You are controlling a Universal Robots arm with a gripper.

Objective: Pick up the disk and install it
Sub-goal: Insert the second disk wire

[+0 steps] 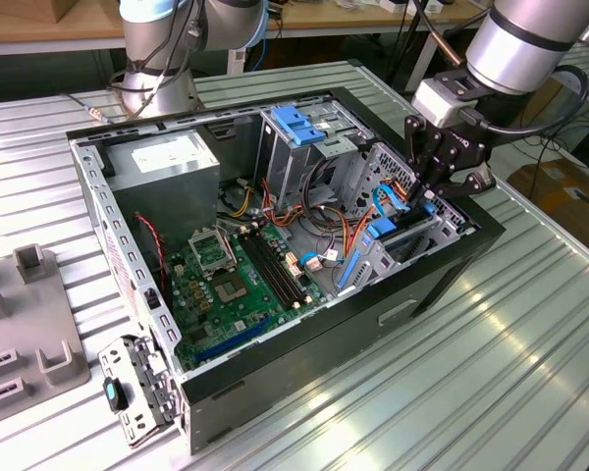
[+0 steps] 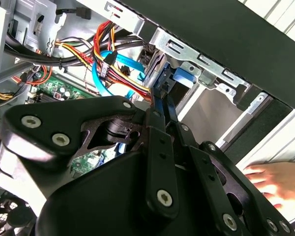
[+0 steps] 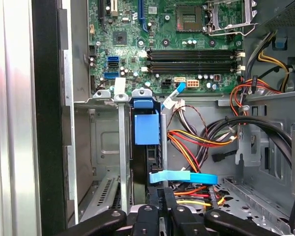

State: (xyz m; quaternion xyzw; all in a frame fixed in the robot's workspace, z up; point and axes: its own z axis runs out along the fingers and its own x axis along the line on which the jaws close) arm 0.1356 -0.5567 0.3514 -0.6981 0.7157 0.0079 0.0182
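The disk [image 3: 146,129] stands on edge in the drive bay at the front corner of the open computer case [image 1: 275,363], on the exterior view's right. Its bright blue frame [image 1: 381,232] shows between the bay's metal rails. My gripper [image 1: 427,204] reaches down from above, its black fingers drawn close together on the frame's upper edge. In both wrist views the fingers [image 3: 168,201] meet on a thin blue strip, and the gripper [image 2: 160,98] sits just inside the case wall. The disk's lower part is hidden in the bay.
Red, yellow and orange wires [image 3: 187,147] and a blue flat cable [image 3: 184,177] crowd the bay. The motherboard [image 1: 236,285], a grey box with a white label [image 1: 167,157] and another blue bracket [image 1: 299,123] lie deeper inside. A person's hand [image 2: 280,179] rests outside the case.
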